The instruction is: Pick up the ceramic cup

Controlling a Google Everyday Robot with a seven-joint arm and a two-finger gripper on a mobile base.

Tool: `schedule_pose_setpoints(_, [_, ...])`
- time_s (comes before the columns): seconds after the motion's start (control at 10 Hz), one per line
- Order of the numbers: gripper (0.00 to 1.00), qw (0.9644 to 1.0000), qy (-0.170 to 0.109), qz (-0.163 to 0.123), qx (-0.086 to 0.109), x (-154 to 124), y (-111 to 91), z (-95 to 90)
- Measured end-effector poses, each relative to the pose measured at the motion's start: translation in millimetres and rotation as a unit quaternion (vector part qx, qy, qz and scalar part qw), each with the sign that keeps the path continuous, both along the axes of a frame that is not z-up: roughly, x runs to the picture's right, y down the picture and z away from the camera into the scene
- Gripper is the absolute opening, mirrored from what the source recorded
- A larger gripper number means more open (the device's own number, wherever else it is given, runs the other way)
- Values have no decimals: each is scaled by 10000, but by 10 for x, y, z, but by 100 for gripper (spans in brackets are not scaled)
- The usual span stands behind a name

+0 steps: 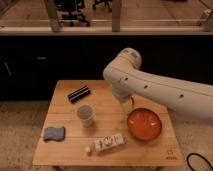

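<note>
The ceramic cup (85,115) is small, whitish-grey and dark inside. It stands upright on the wooden table (65,155), left of centre. My white arm reaches in from the right. The gripper (126,106) hangs below the arm's bend, over the table between the cup and the orange bowl (145,124). It is to the right of the cup and apart from it, and the arm mostly hides it.
A white bottle with a printed label (106,143) lies on its side in front of the cup. A blue-grey sponge (54,133) lies at the front left. A black ribbed object (79,93) lies at the back left. A dark counter stands behind the table.
</note>
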State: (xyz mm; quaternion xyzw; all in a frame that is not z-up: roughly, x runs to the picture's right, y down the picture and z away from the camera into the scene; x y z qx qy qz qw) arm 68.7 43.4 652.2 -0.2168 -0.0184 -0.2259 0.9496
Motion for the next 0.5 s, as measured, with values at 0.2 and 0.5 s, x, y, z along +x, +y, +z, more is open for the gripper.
schedule_pose_setpoints(0.2, [80, 9999, -89, -121, 8, -18, -10, -13])
schedule_pose_setpoints(0.5, [80, 9988, -360, -322, -10, -340, -18, -3])
